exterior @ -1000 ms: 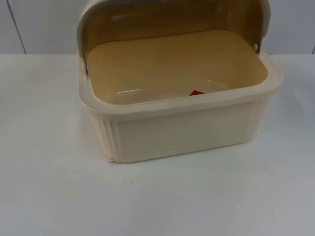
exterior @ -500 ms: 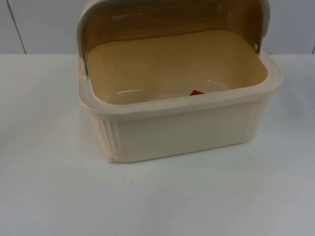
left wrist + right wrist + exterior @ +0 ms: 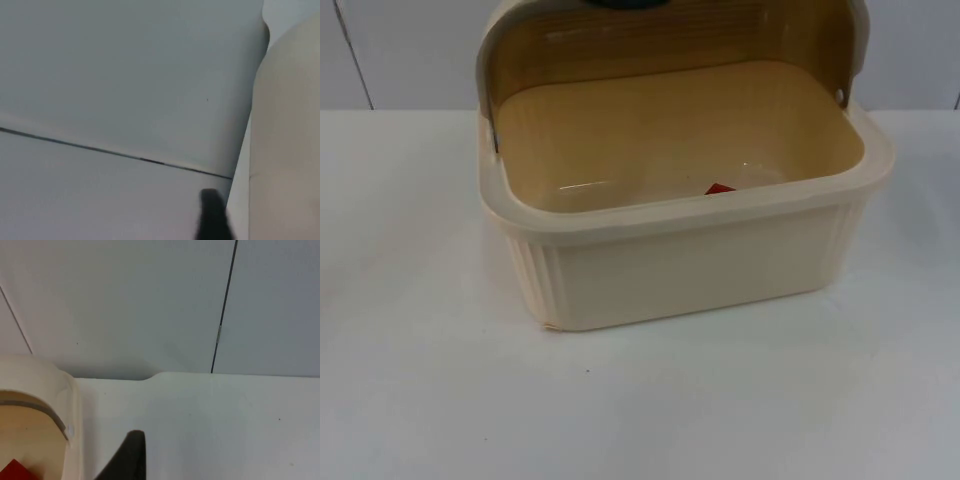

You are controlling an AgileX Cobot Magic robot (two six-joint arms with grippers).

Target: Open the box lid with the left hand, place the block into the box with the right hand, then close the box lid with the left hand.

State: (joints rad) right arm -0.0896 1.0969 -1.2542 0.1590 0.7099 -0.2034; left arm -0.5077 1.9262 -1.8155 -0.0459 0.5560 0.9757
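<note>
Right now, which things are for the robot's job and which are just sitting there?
For the job:
- box, on the table
- lid, swung up and open
- red block, already inside the box
- left end effector, beside the lid
- right end effector, next to the box

Just there:
- white table
- grey partition wall

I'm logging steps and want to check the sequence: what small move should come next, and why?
Probably the left arm should reach the raised tinted lid and swing it down. The red block already lies inside the cream plastic box, and the lid stands open behind it.
</note>
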